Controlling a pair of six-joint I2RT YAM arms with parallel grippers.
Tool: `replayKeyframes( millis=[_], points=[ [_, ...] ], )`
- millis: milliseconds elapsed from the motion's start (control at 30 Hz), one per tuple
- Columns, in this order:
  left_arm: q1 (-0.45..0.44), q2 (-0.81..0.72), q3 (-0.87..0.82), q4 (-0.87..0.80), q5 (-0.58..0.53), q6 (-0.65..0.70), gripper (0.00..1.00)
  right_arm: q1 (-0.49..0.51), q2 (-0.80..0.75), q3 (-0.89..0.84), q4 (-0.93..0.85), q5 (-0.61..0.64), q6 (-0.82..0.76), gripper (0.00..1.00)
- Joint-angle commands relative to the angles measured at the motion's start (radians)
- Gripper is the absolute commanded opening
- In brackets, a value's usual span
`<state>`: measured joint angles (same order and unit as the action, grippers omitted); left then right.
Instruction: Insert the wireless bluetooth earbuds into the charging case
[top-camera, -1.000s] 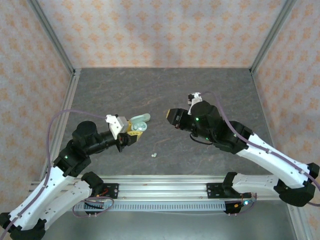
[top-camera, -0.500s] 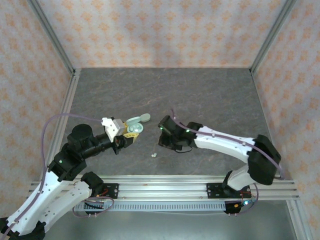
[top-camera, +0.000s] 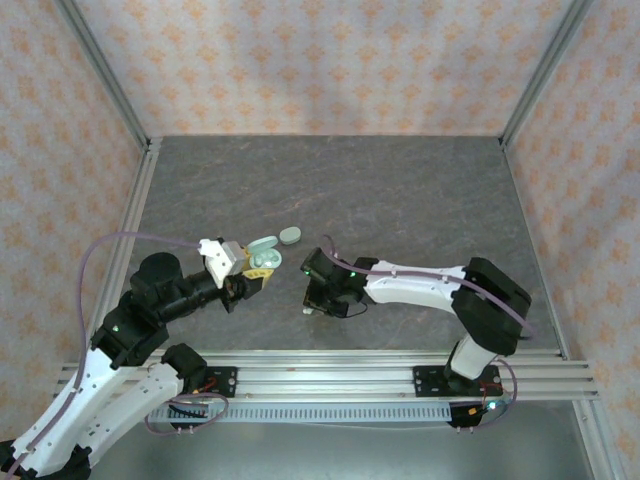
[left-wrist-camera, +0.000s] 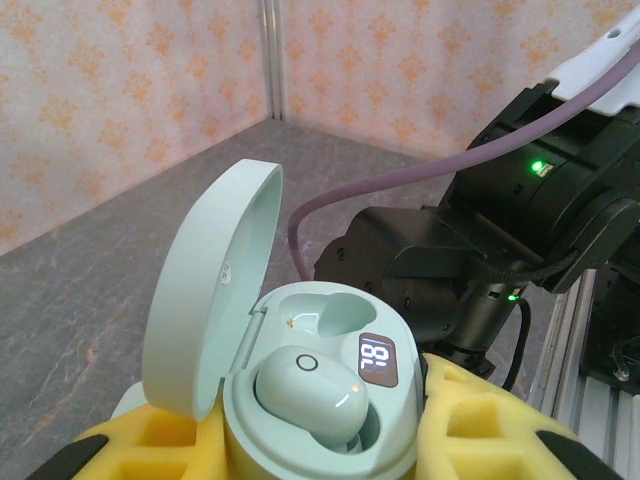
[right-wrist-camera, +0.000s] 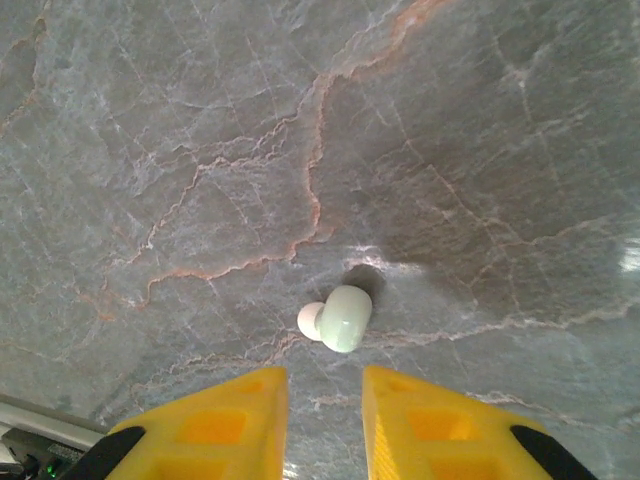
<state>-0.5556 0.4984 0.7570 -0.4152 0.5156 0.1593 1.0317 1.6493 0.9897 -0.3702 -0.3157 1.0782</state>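
- The table (right-wrist-camera: 480, 150) is a grey, stone-like slab, matt, crossed by thin rust and white veins.
- The loose earbud (right-wrist-camera: 340, 318) lies on that slab, low in the middle of the right wrist view. It is a smooth, glossy, pale green-white bean with a small white tip at its left, and it casts a short dark shadow above itself.
- The right gripper (right-wrist-camera: 323, 375) has yellow, waffle-moulded fingers at the bottom edge. They stand a narrow gap apart with nothing between them, and the earbud sits just above the gap, untouched.
- The charging case (left-wrist-camera: 330, 440) is a pale mint oval of satin plastic at the lower middle of the left wrist view.
- Its rounded lid (left-wrist-camera: 210, 300) is swung up on the left.
- The left gripper (left-wrist-camera: 320, 455) is clamped on the case, with spongy yellow pads pressed to both sides of it.
- The seated earbud (left-wrist-camera: 310, 385) rests in the nearer well of the case, shiny and egg-shaped, with a faint ring on top.
- A hollow socket (left-wrist-camera: 325, 312) lies behind it, and a small dark display (left-wrist-camera: 378, 360) with lit digits sits to the right.
- In the top view a second green oval (top-camera: 290, 236) lies on the table, just up and right of the held case.
- Patterned orange wallpaper (top-camera: 330, 60) lines the walls.
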Motion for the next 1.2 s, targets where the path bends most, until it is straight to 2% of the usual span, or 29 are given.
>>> replayKeyframes(
  millis=[0,833,1167],
  points=[
    [0.003,-0.014,0.024,-0.002,-0.012,0.017,0.15,0.01,0.027,-0.011,0.035,-0.003,0.029,0.26],
    [0.005,-0.008,0.032,-0.002,-0.014,0.016,0.15,0.01,0.125,0.019,0.023,-0.024,0.001,0.27],
    [0.004,-0.011,0.029,-0.008,-0.012,0.016,0.15,0.01,0.124,0.071,-0.041,0.005,-0.069,0.18]
  ],
)
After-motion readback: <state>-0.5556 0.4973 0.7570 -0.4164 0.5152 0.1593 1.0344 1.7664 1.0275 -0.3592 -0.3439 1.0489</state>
